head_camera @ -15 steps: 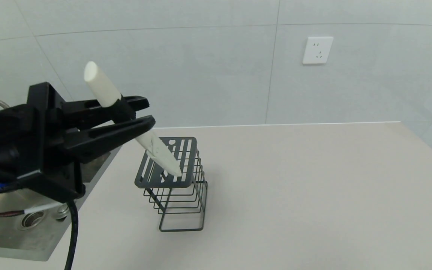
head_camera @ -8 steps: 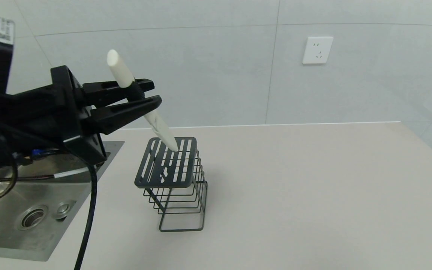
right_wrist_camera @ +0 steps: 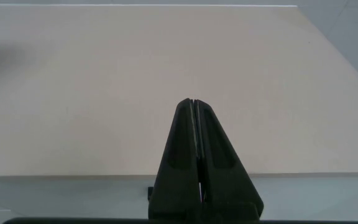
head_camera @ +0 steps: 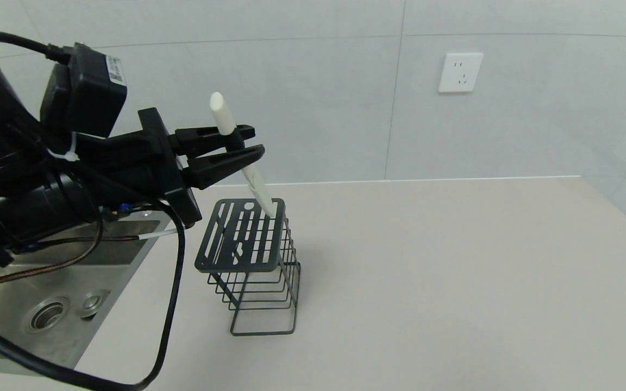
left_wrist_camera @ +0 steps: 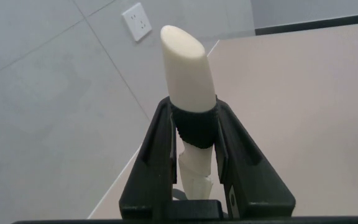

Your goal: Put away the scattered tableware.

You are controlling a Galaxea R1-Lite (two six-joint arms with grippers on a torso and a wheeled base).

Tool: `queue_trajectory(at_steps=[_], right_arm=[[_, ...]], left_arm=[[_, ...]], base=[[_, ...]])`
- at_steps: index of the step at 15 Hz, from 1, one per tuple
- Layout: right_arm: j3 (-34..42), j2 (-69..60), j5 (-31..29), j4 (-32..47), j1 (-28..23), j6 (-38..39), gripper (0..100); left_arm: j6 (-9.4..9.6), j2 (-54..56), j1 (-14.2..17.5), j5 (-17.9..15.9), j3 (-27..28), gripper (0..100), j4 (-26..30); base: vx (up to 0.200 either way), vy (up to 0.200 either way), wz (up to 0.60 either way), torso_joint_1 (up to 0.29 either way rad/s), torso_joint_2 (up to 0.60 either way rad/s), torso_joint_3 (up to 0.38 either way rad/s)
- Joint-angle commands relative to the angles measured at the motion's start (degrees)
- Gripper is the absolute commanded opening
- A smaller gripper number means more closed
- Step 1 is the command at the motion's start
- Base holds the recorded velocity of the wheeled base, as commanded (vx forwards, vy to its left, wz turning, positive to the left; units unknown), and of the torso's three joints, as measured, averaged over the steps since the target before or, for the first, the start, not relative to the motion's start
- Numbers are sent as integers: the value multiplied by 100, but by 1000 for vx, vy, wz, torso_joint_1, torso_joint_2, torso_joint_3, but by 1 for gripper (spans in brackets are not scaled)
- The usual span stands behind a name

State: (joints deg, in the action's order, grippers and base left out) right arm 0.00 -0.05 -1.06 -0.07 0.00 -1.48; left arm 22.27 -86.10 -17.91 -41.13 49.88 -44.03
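My left gripper [head_camera: 239, 146] is shut on a white knife [head_camera: 220, 111], whose cream handle sticks up above the black fingers [head_camera: 226, 160]. The blade slants down and its tip [head_camera: 267, 207] is above the far right corner of the slotted top of a dark wire cutlery rack [head_camera: 248, 255] on the beige counter. From the left wrist, the handle [left_wrist_camera: 188, 68] rises between the two black fingers of the left gripper [left_wrist_camera: 194, 118], with a black band where they clamp it. My right gripper [right_wrist_camera: 194, 109] hangs shut and empty above bare counter.
A steel sink [head_camera: 47, 304] with a drain is set into the counter left of the rack. A white wall socket [head_camera: 459, 72] sits on the grey tiled wall. The beige counter [head_camera: 454, 271] stretches out to the right of the rack.
My left arm has carried the knife to the right and away from the camera, turning it more upright. The blade tip has moved from above the rack top's near middle to above its far right corner.
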Motion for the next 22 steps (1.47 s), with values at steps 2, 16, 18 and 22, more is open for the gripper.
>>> queue_trajectory(at_steps=[2, 16, 18, 22], right_arm=[[0, 14, 1, 7, 0, -2, 0], [0, 14, 1, 7, 0, -2, 0], [0, 5, 1, 7, 0, -2, 0], [0, 14, 1, 7, 0, -2, 0]], left_arm=[[-4, -117, 15, 0, 30, 0, -9], [-4, -214, 86, 0, 83, 0, 9], [5, -223, 86, 0, 57, 0, 26], [40, -328, 86, 0, 48, 0, 26]], base=[[0, 0, 0, 0, 0, 0], [0, 0, 0, 0, 0, 0], [0, 0, 0, 0, 0, 0], [0, 0, 0, 0, 0, 0]])
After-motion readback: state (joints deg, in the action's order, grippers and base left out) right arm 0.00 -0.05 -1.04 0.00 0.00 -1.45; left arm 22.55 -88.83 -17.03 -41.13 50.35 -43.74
